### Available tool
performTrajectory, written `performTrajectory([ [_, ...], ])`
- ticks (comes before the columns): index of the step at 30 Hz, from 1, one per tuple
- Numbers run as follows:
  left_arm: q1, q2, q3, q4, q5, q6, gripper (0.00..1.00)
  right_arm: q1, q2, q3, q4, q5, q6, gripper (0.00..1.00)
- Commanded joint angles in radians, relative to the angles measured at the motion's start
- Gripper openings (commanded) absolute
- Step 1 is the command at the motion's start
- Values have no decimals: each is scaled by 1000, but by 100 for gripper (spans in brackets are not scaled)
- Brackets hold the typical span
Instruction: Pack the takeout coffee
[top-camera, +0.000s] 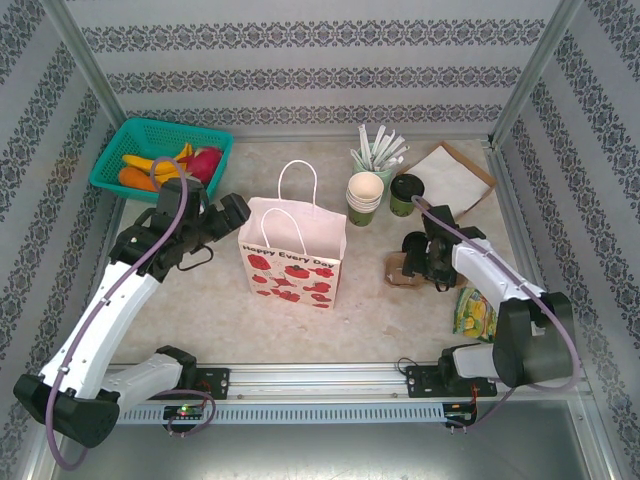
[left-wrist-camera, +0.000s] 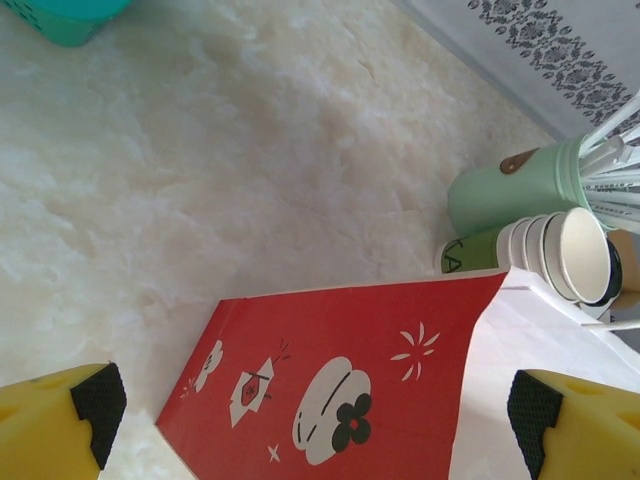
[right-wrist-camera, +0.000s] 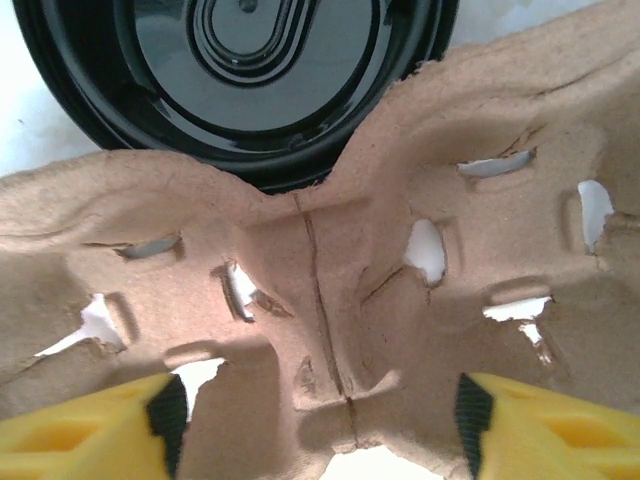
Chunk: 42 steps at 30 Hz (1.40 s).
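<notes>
Bag (top-camera: 293, 255), carrier (right-wrist-camera: 330, 270) and lidded cup (top-camera: 406, 193) numbered one each; left gripper (left-wrist-camera: 320, 405) gaped, right gripper (right-wrist-camera: 318, 410) straddled carrier, hold unclear.

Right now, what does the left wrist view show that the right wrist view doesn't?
Left wrist: the paper bag, a stack of cups, a mint holder of sticks, a teal basket corner. Right wrist: a brown pulp carrier and a black lid. Both: pale tabletop, plus an open yellow gripper: left gripper, right gripper.
</notes>
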Motion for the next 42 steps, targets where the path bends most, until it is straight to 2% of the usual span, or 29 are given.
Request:
performTrajectory([
  [1,0,-16,5,70,-26,-13,100,26,46,57,-28,65,-77,65],
  [4,0,-17,-2,84,-32,-13,100,36,84,100,-57,122,-108,55],
  [8,1,-8,-7,96,-33,-14,100,36,104,120,-55,123,-128,44],
  [23,0,8,-7,130,1,12,100,47,157,120,-49,107,-133,31],
  [29,2,10,51,125,13,144,100,52,165,120,-49,111,-131,28],
  [37,23,59,132,205,108,287,100,61,150,114,-54,125,-117,13],
  [42,25,150,202,216,200,455,100,68,123,124,-66,120,-125,1],
])
